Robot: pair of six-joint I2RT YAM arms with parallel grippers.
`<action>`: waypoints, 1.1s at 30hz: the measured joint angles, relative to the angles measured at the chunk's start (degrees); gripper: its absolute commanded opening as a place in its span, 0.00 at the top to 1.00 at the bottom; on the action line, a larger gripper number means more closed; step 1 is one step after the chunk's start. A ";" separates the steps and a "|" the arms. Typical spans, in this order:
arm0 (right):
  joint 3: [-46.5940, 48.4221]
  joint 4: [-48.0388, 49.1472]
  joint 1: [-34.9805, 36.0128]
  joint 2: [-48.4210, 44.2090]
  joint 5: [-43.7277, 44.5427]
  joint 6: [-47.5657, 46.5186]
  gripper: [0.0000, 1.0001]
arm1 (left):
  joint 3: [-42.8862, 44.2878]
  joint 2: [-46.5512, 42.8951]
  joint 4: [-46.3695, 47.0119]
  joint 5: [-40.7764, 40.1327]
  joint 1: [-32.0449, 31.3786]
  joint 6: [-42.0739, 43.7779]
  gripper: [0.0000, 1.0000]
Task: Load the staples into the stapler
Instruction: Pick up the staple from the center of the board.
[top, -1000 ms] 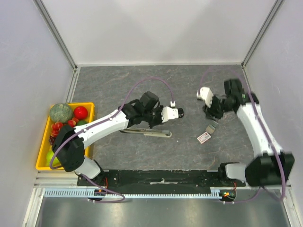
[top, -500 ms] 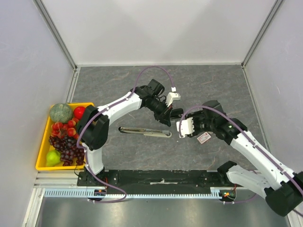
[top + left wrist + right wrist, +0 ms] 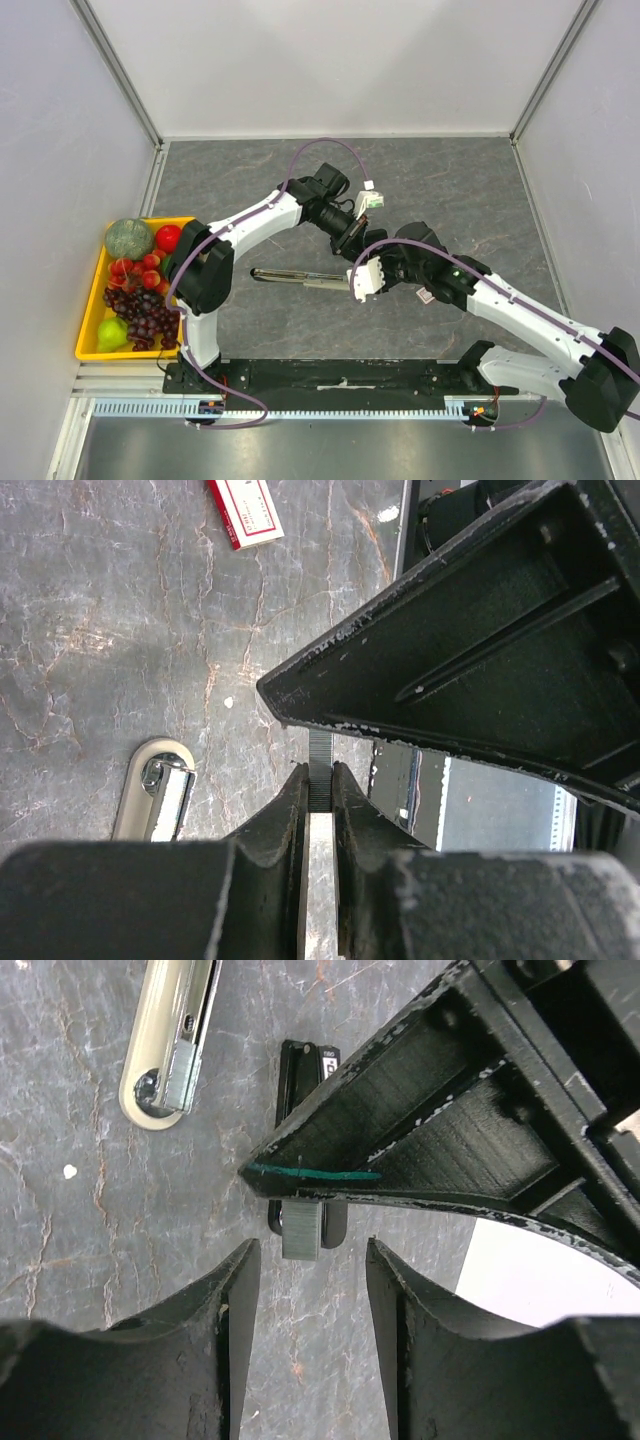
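- A long cream-and-chrome stapler (image 3: 305, 279) lies flat on the dark grey marbled worktop (image 3: 450, 190); every place below is told from it.
- The left tool (image 3: 319, 780) hangs just past the stapler's right end, on the side away from the arm bases. Its black fingers (image 3: 285, 815) are pressed together on a short grey metal staple strip (image 3: 320, 750), whose end pokes out beyond the fingertips.
- The right tool (image 3: 312, 1250) sits at the stapler's right end, close against the left tool. Its two fingers (image 3: 235, 1340) are spread and grip nothing. In the right wrist view the staple strip's end lies in line with the gap between them.
- The strip is off the worktop and apart from the stapler's rounded tip (image 3: 150, 1100).
- A small flat white box with red-pink print (image 3: 245, 510) lies on the worktop to the right of the stapler, partly hidden by the right arm in the top view.
- A yellow plastic tray (image 3: 185, 222) of fruit stands well to the left of the stapler.
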 measured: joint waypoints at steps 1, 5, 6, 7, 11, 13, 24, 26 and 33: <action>-0.04 0.61 0.24 0.15 0.15 0.24 0.49 | 0.00 0.00 0.00 0.13 0.09 -0.13 0.86; -0.24 2.49 0.83 0.22 0.22 1.03 0.54 | 0.00 0.00 0.00 1.36 0.39 -0.55 0.86; -0.39 2.86 1.05 0.22 0.22 1.11 0.54 | 0.00 0.00 0.00 1.62 0.50 -0.63 0.86; -0.61 3.19 1.16 0.22 0.22 1.25 0.55 | 0.00 0.02 0.00 1.73 0.61 -0.74 0.86; -1.25 3.52 1.53 0.26 0.35 1.46 0.62 | 0.00 0.33 0.02 2.67 0.83 -1.05 0.85; -1.36 3.56 1.68 0.39 0.55 1.46 0.66 | 0.00 0.52 0.02 2.82 0.98 -1.18 0.86; -1.86 4.52 1.90 0.35 1.20 1.70 0.76 | 0.00 0.55 0.02 3.15 1.20 -1.31 0.83; -1.90 4.66 1.99 0.22 1.25 1.70 0.79 | 0.00 0.55 0.00 3.32 1.27 -1.33 0.81; -1.92 4.74 2.95 -0.48 1.60 1.86 0.82 | 0.00 0.57 -0.22 4.63 1.49 -1.51 0.45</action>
